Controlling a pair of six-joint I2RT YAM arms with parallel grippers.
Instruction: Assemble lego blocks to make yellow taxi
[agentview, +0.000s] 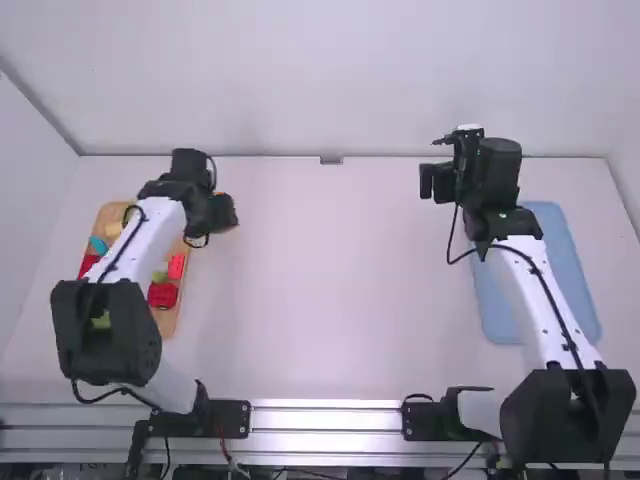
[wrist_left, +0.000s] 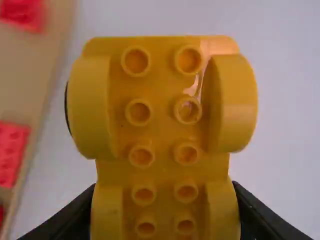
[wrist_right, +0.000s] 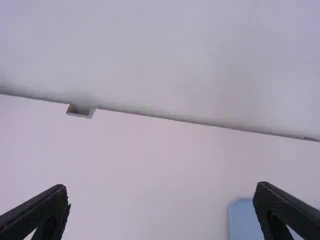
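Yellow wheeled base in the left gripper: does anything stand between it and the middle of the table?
Nothing visible does. The left gripper holds the base just right of the wooden tray, on the table's middle side, and the right gripper hangs beyond the middle.

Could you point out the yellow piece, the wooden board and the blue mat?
Yellow piece (wrist_left: 162, 125): left wrist view, between its round knobs.
Wooden board (wrist_left: 25, 75): left wrist view, its bare wood.
Blue mat (agentview: 497, 315): high view, its lower left part.
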